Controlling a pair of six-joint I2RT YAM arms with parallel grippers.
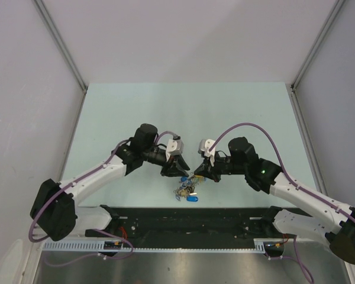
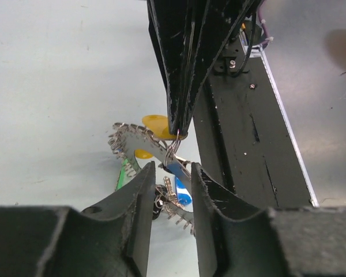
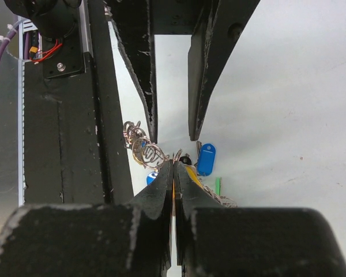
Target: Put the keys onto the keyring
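The keyring, a grey ring with a bumpy edge, hangs tilted well above the table, with keys bunched under it. My right gripper is shut on a yellow key and its small wire loop, with yellow showing between the jaws. My left gripper is open, its tips on either side of the ring's band and a blue key. From the right wrist, the left fingers stand apart above another blue key and a cluster of wire loops. A green key hangs under the ring.
The black base rail runs along the near edge. The pale green table stretches away behind both arms. Grey walls stand on the left, right and back.
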